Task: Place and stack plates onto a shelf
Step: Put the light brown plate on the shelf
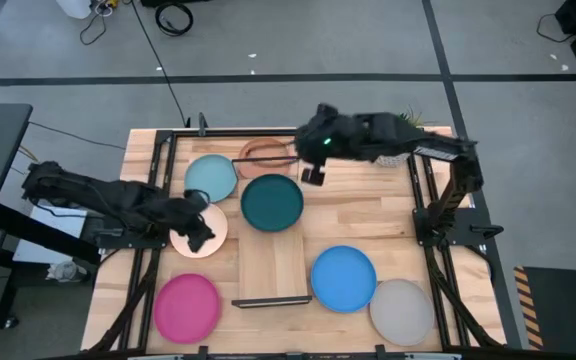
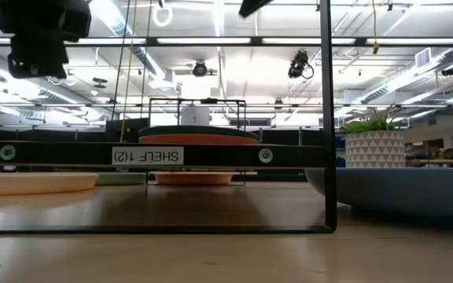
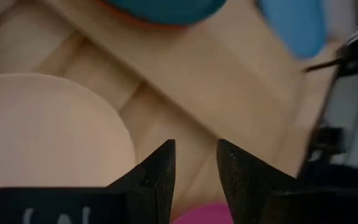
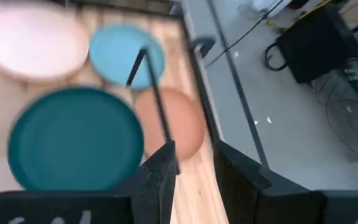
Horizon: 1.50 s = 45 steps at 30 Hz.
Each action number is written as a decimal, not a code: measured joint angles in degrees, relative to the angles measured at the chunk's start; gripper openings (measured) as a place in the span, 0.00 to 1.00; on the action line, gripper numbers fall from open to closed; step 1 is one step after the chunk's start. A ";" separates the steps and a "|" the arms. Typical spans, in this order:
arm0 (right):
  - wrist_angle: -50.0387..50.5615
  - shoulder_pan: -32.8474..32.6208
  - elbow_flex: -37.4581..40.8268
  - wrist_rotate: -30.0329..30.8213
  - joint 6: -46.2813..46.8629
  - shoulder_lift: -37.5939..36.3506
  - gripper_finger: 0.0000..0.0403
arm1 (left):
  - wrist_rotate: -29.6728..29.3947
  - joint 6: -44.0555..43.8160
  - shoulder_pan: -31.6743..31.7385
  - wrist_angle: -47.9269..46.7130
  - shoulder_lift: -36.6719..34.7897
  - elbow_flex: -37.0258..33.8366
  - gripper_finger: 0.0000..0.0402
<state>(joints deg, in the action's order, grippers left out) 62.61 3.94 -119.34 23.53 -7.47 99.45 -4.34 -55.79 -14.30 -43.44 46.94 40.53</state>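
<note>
The shelf (image 1: 271, 268) is a light-wood board on black wire ends. On its far half lies the dark teal plate (image 1: 272, 201), stacked on the orange plate (image 2: 199, 140). The other plates rest flat on the table: terracotta (image 1: 265, 152), light blue (image 1: 211, 178), peach (image 1: 196, 235), magenta (image 1: 187, 306), bright blue (image 1: 343, 278), grey (image 1: 402, 311). My left gripper (image 3: 195, 163) hovers over the peach plate's (image 3: 42, 130) right rim, fingers a narrow gap apart, holding nothing. My right gripper (image 4: 194, 163) hangs high over the shelf's far end near the terracotta plate (image 4: 179, 121), also narrowly open and empty.
A small potted plant (image 2: 374, 145) stands at the table's far right corner behind my right arm. The shelf's near half (image 1: 271, 280) is bare board. Black frame rails (image 1: 433, 250) run along the table's left and right sides. Bare wood (image 1: 368, 215) lies right of the shelf.
</note>
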 joint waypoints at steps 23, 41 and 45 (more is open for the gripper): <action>5.42 0.57 -1.39 -2.16 3.46 -10.37 0.28 | 0.29 -11.15 -0.89 0.40 26.68 -0.02 0.31; 11.28 0.94 -1.30 -3.72 0.16 -8.82 0.28 | -3.40 -24.67 -7.55 0.65 26.64 0.00 0.55; 11.25 1.43 -1.30 -3.72 -0.20 -8.72 0.28 | -4.18 -26.86 -8.27 -0.85 26.62 -0.01 0.55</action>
<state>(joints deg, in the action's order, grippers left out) 73.85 5.37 -120.64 19.81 -7.67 90.73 -8.51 -82.65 -22.57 -44.29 73.56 40.52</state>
